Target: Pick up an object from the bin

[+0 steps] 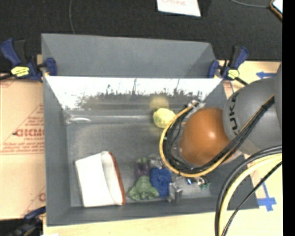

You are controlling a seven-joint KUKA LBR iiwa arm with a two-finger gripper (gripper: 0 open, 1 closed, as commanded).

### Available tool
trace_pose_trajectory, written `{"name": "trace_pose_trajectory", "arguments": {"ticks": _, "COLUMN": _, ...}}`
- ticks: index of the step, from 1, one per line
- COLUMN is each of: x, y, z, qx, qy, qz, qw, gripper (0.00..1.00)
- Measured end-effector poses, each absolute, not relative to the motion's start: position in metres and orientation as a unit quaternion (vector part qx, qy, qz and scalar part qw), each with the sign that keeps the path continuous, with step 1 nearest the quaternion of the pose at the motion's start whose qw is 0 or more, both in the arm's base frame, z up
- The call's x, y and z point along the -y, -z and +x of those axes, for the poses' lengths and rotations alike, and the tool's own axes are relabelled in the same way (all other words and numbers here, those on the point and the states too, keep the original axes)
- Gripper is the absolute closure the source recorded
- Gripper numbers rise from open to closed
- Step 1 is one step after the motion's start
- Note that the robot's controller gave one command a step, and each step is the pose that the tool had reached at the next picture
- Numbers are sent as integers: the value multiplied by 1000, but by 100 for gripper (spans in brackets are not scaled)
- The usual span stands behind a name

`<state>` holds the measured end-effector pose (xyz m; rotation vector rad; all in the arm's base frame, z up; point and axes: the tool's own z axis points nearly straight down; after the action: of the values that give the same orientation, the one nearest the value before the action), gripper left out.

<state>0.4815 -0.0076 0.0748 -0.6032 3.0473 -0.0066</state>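
Entry: arm in from the right, wrist low over the front right part of the bin (pixel 56 146). The orange cover (pixel 201 134) and its cable loops hide most of the tool from me. What I can make out of the gripper (pixel 176 191) sits near the bin floor, close to the front wall. I cannot tell whether it is open or closed, and I see nothing held in it.

Nearest thing: a blue toy (pixel 161 180), lumpy, just left of the gripper, touching or nearly so. A green toy (pixel 143 188) lies against the blue one's left side, and a small purple piece (pixel 145 167) sits just behind them.

Elsewhere: a white folded pad with an orange edge (pixel 98 178) at front left, well apart, and a yellow ball (pixel 163 117) near the back wall.

Judgement: the blue toy is the likely pick. It lies to the gripper's left, so a small shift left would centre over it. Its long axis is unclear to me. Risk: the green toy comes along with it.
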Motion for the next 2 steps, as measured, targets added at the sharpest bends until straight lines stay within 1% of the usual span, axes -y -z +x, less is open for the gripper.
{"name": "trace_pose_trajectory", "arguments": {"ticks": 1, "x": 61, "y": -71, "z": 525, "qx": -996, "qy": 4, "qz": 90, "qw": 17, "gripper": 100}}
{"name": "trace_pose_trajectory", "arguments": {"ticks": 2, "x": 61, "y": -71, "z": 525, "qx": -996, "qy": 4, "qz": 89, "qw": 17, "gripper": 100}}
